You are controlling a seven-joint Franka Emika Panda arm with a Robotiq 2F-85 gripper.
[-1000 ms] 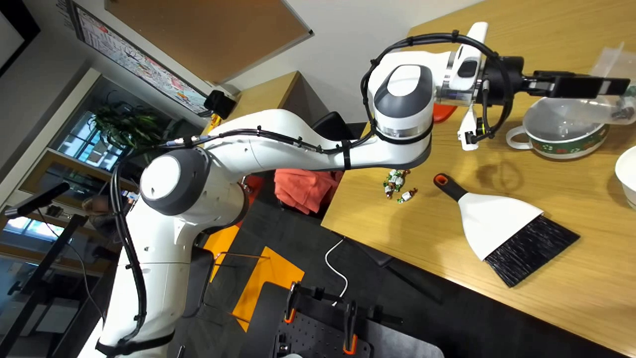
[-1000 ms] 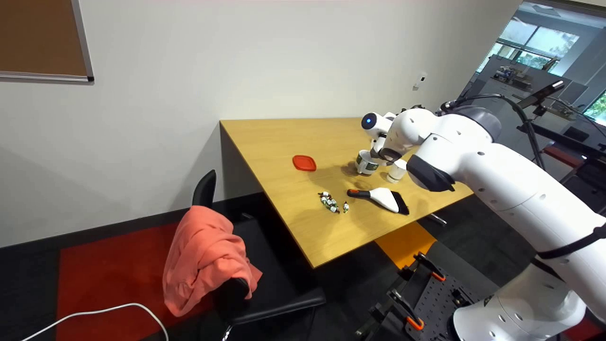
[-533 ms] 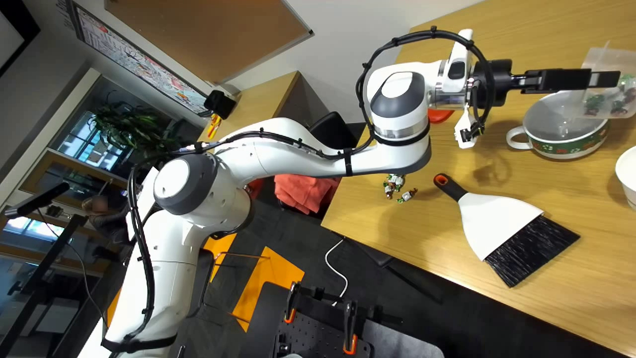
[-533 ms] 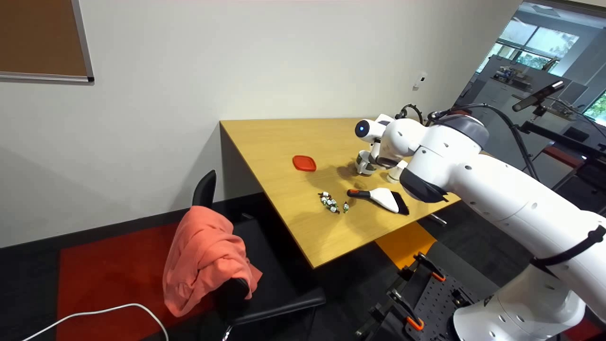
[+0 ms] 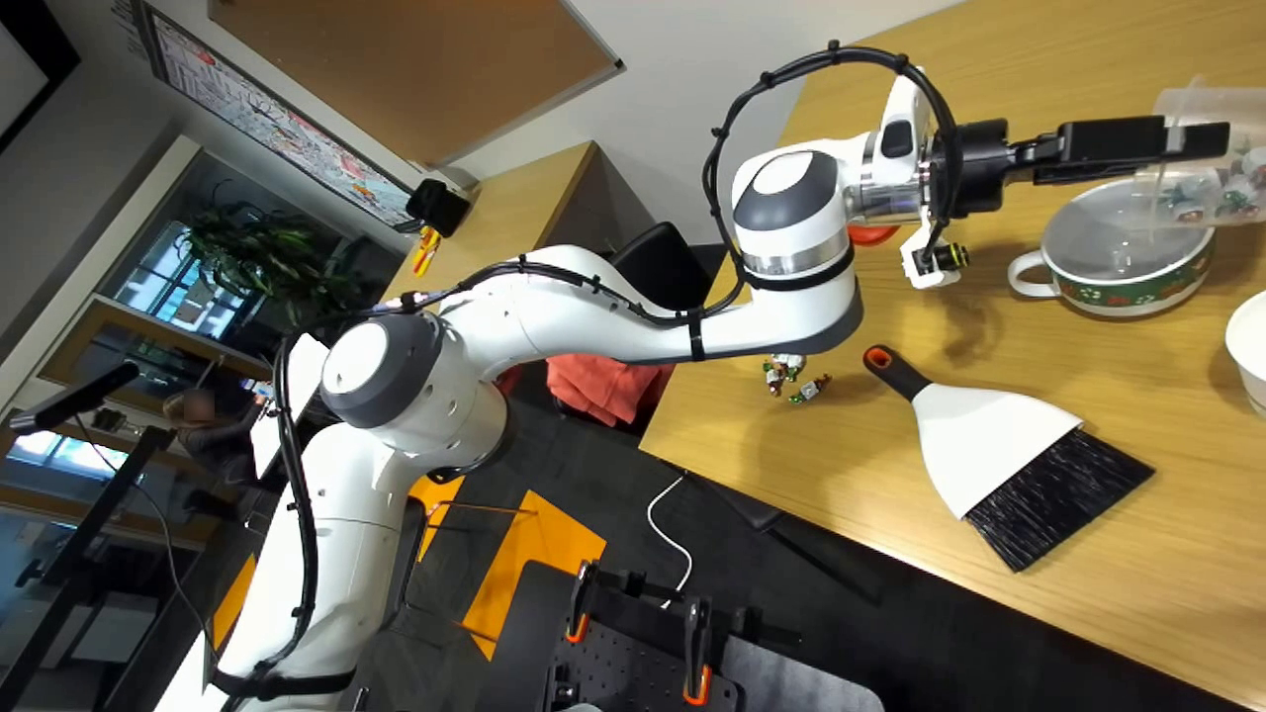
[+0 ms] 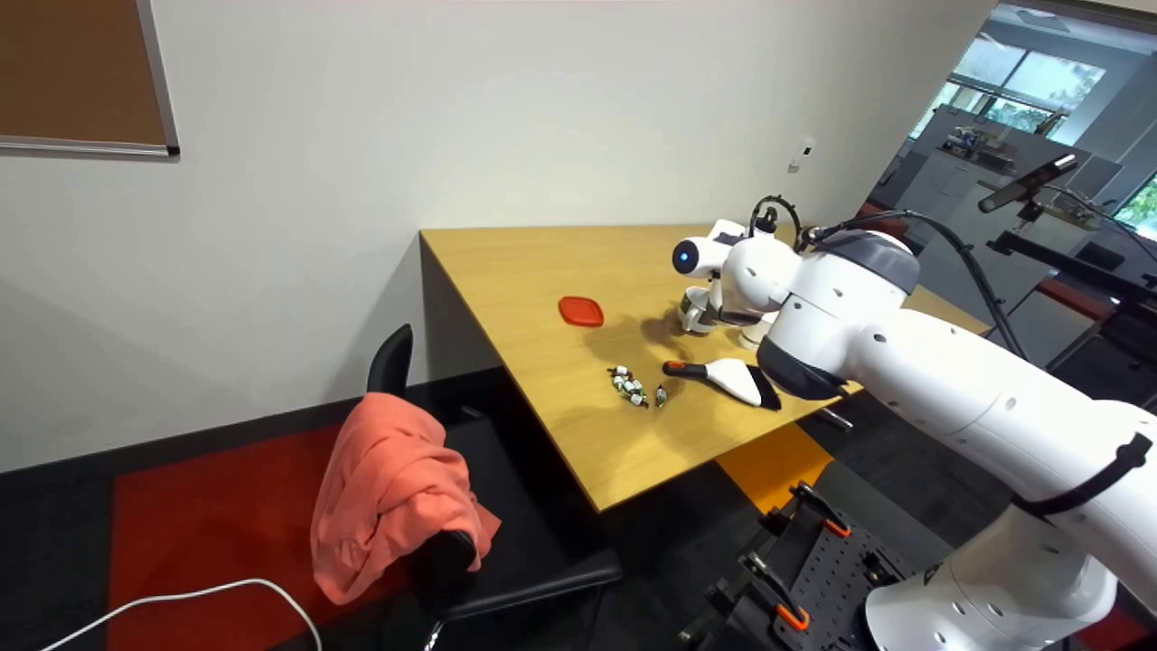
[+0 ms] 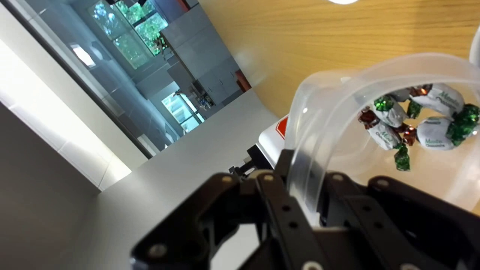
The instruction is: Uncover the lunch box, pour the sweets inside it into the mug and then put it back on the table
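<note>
At 1 to 2 o'clock from the mug (image 5: 1132,294) in an exterior view: clear lunch box (image 5: 1226,107), uncovered, up off the table (image 5: 1187,583), tipped well over. Its lower part overlaps the mug's mouth in that view; can't tell if they touch. Sweets (image 7: 435,133) are inside the box, about 3 o'clock in the wrist view, white wrappers with green and brown twisted ends.

Gripper (image 7: 309,170): jaws clamped on the box, one finger each side of the wall at the rim, about 4 o'clock in the wrist view. Arm (image 5: 613,326) reaches in from the mug's 10 o'clock side.

Mug: upright on the table, wide, green patterned band, handle pointing between 8 and 9 o'clock. Same view, clock centered on mug:
- 4 o'clock: white cup (image 5: 1251,351), near, cut by the frame edge.
- 7 o'clock: hand brush (image 5: 994,445), white body, black bristles, lying flat.
- 8 o'clock: loose sweets (image 5: 781,370), well apart from mug, one just beside the pile.

Red lid (image 6: 580,312) at 9 o'clock from mug in both exterior views, flat on the table. Coral cloth (image 6: 398,488) over black chair (image 6: 506,488), mug's 8 o'clock, off the table.
</note>
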